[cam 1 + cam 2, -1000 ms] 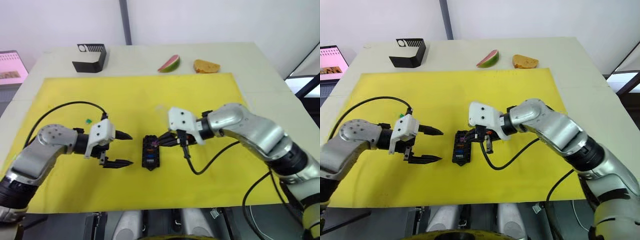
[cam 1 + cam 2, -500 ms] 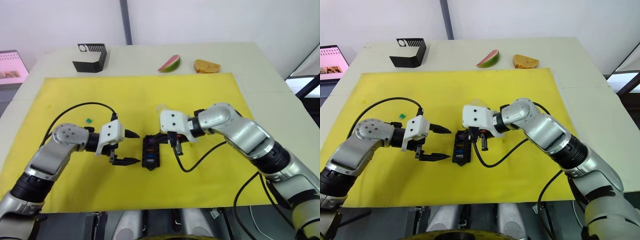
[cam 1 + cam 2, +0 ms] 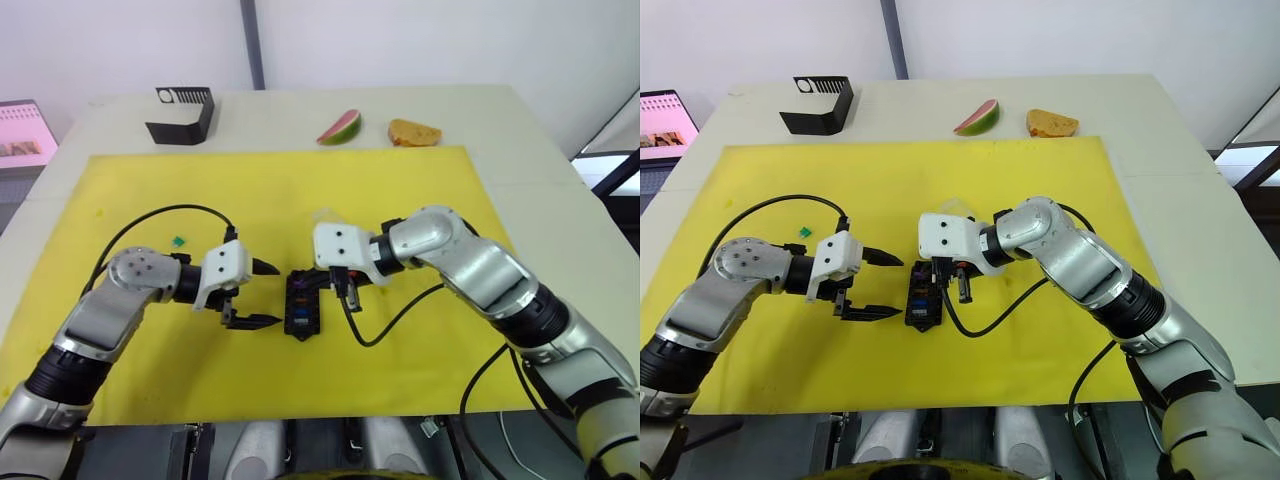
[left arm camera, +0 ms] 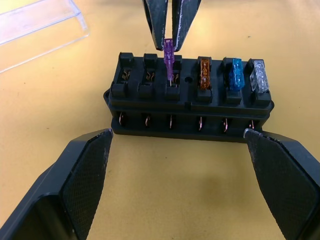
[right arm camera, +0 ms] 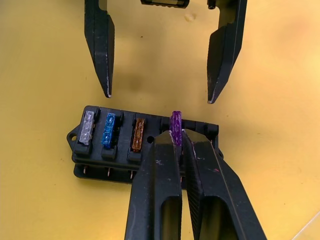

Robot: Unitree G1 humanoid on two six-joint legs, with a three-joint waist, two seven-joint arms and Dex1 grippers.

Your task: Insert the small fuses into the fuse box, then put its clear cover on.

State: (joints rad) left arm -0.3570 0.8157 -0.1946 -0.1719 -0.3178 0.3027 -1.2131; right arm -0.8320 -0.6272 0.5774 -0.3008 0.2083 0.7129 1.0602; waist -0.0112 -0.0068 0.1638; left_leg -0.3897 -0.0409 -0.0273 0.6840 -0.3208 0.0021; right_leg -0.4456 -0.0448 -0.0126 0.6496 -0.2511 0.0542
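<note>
A: From the head view, we see the fuse box [image 3: 302, 303] on the yellow mat between our arms, the right end effector [image 3: 322, 281] directly over it.

B: In the left wrist view, our right end effector pinches the purple fuse [image 4: 169, 59] upright, prongs entering a slot. Our left end effector [image 3: 880, 287] gapes wide, just beside the box.
</note>
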